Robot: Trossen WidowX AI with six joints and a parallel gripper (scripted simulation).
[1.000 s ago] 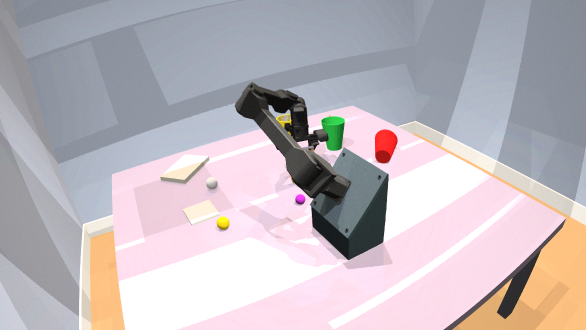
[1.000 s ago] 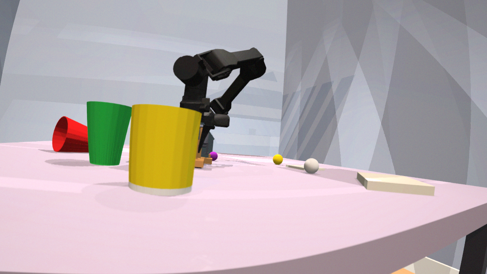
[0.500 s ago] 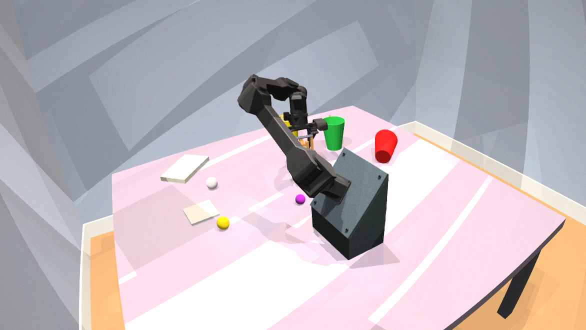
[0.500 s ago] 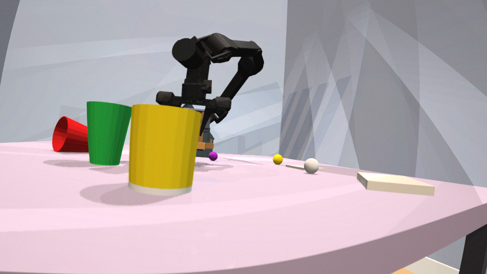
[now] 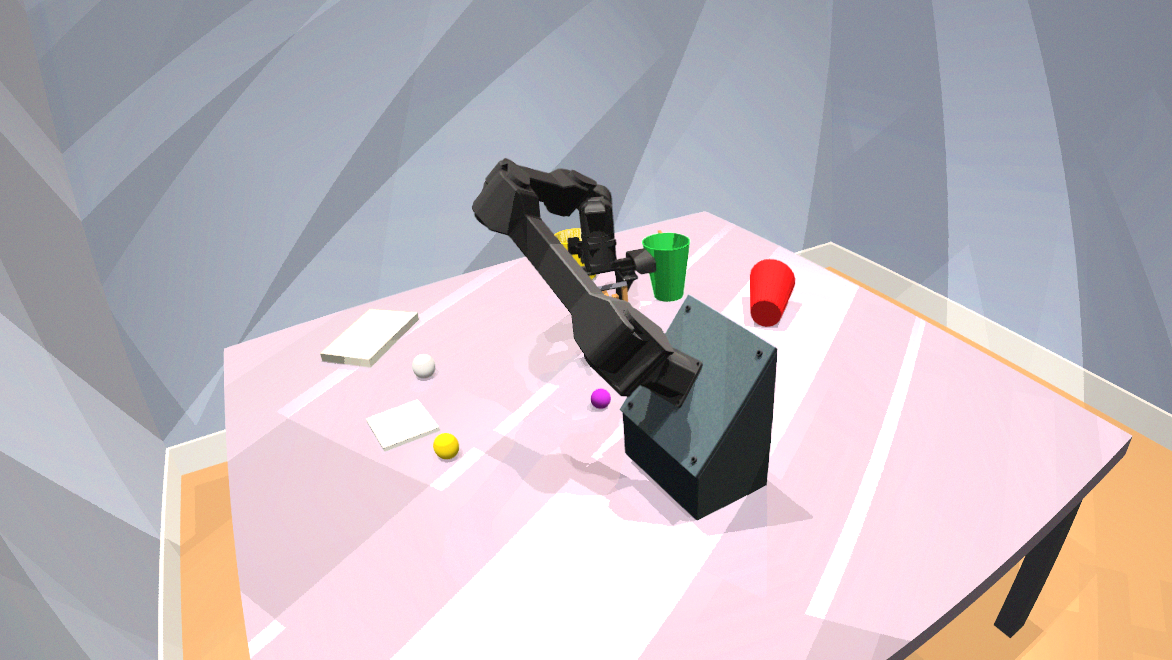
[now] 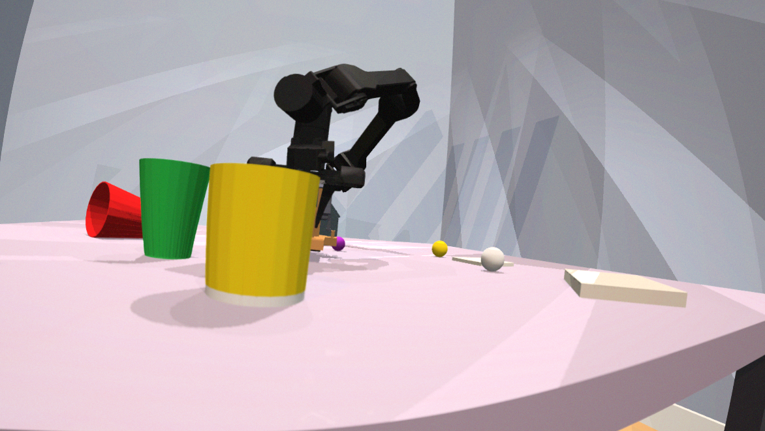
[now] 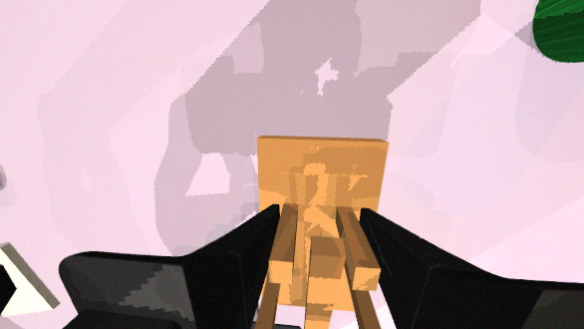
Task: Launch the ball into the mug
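Note:
My gripper (image 7: 319, 212) is shut on the upright posts of the orange wooden catapult (image 5: 624, 293) (image 6: 320, 244) (image 7: 324, 160). In the exterior view the catapult's base hangs a little above the table. Its cup is out of sight in the wrist view, so I cannot tell if it holds anything. The yellow mug (image 5: 567, 236) (image 6: 256, 230) stands upright, partly behind the arm in the top view. A purple ball (image 5: 600, 398) (image 6: 338, 243) lies near the arm's base. A yellow ball (image 5: 445, 446) (image 6: 439, 249) and a white ball (image 5: 423, 365) (image 6: 492, 258) lie farther off.
A green cup (image 5: 668, 270) (image 6: 172, 208) (image 7: 560, 32) stands upright near the gripper. A red cup (image 5: 770, 291) (image 6: 120, 213) lies on its side beyond it. A thick pale slab (image 5: 373, 334) (image 6: 631, 286) and a thin white tile (image 5: 401, 423) lie near the white and yellow balls.

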